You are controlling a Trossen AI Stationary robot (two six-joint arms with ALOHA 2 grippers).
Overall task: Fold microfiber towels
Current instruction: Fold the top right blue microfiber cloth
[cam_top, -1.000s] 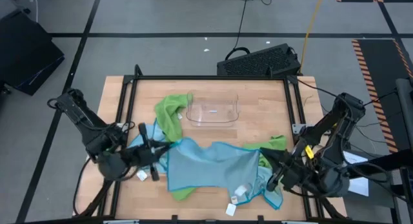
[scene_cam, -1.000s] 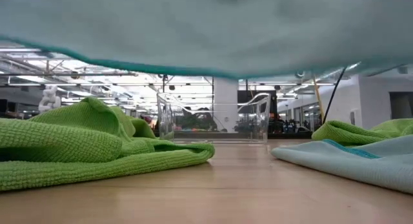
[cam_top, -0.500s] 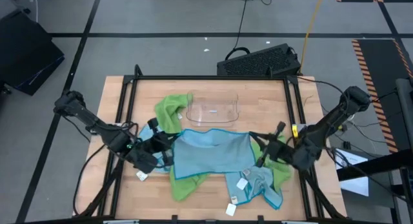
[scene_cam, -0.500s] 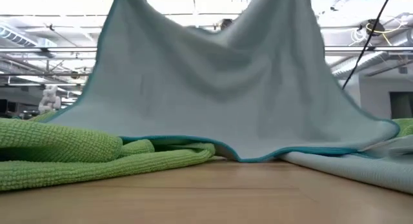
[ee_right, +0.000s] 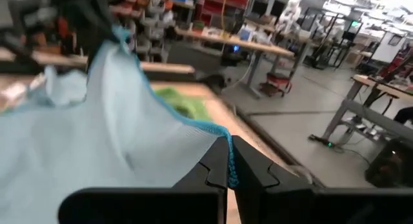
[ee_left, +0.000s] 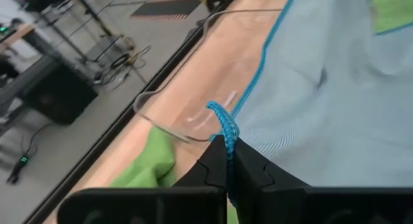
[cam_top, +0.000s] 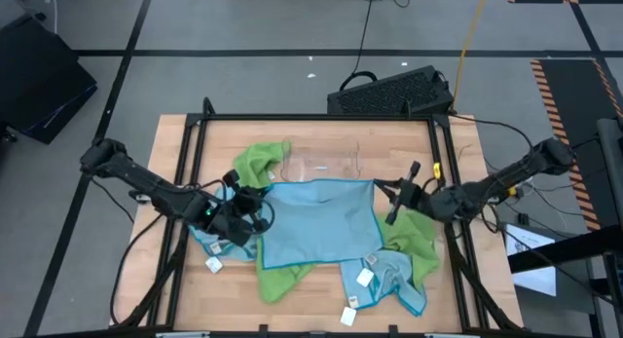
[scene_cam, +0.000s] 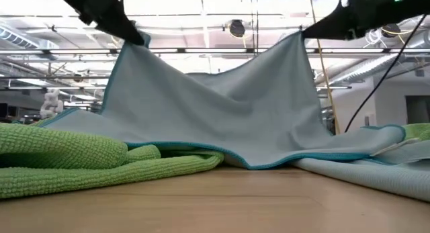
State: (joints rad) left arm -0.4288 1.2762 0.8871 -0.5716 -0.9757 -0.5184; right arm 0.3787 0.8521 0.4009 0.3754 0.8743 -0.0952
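1. The left claw (cam_top: 255,194) is clamped shut on one far corner of the light blue towel (cam_top: 316,221), pinching its darker blue hem between the fingertips; it sits toward 9 o'clock of the tabletop (cam_top: 389,148) in the high view.
2. The right claw (cam_top: 382,189) is likewise closed tight on the opposite far corner of the same towel, toward 3 o'clock.
3. Both arms reach in low from the sides, stretched nearly flat over the tabletop's edges, wrists pointed at each other across the cloth.
4. In the low view, the towel hangs like a tent between the two raised corners, sagging in the middle, with its near edge resting on the wood.
5. The towel spreads over the tabletop's centre, lying over other cloths.
6. A lime green towel (cam_top: 258,163) lies bunched at about 10 o'clock, another green towel (cam_top: 421,243) at about 4 o'clock.
7. A second light blue cloth (cam_top: 389,280) with white tags lies crumpled at about 5 o'clock.
8. The clear plastic tray (cam_top: 321,163) stands at 12 o'clock, just beyond the held towel's far edge.
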